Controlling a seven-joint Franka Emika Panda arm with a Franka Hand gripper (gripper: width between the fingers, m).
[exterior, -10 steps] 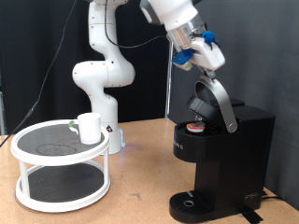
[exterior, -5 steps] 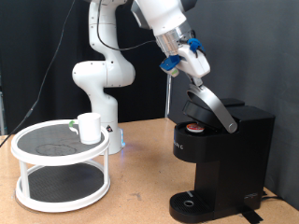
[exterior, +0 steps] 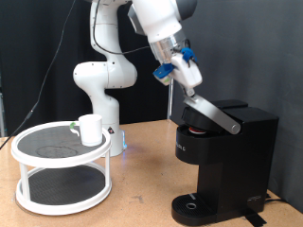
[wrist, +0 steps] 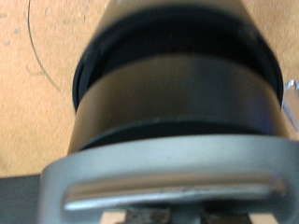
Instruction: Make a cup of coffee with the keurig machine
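Pressing keurig machine (exterior: 227, 151) lid (exterior: 210, 111) handle, gripper (exterior: 186, 83) jaws' spread indiscernible; no legible labels.

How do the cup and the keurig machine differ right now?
The cup is small, white and stands alone on the top tier of the white round rack. The keurig machine is tall, black and sits on the wooden table, with the pincer at its partly lowered lid handle. The cup is not under the brew head. Both stand upright.
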